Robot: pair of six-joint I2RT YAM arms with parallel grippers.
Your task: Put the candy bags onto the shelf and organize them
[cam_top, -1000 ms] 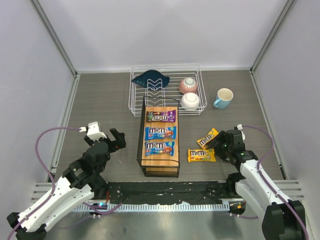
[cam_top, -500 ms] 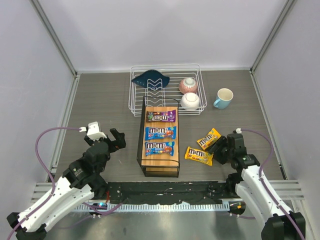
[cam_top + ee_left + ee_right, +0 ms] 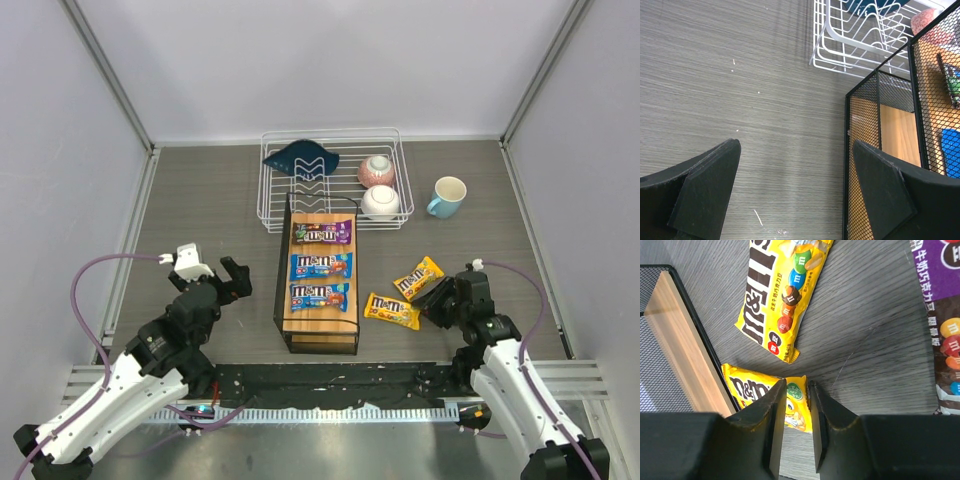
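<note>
Left side: the left gripper [image 3: 228, 279] hovers over the bare surface [image 3: 210, 200] beside the shelf [image 3: 318, 322], jaws wide apart with nothing between them.
Right side: the right gripper [image 3: 433, 304] sits low over the surface on the other side of the shelf, jaws closing on one end of a yellow bag [image 3: 390, 311].
Packet at the jaws: that yellow bag lies slanted just beside the shelf's black frame; whether it touches the frame cannot be told.
Loose packets: the second yellow bag [image 3: 418, 277] lies flat just beyond the first one. In the right wrist view the loose purple bag [image 3: 945, 315] lies on the surface, cut off by the picture edge.
Shelf top: three packets in a column, with the purple shelf bag [image 3: 322, 233] farthest, the middle blue bag [image 3: 321, 265] next and the near blue bag [image 3: 320, 296] closest to the arms.
Behind the shelf: the white wire rack [image 3: 330, 131] and, to its right, the blue mug [image 3: 447, 196].
</note>
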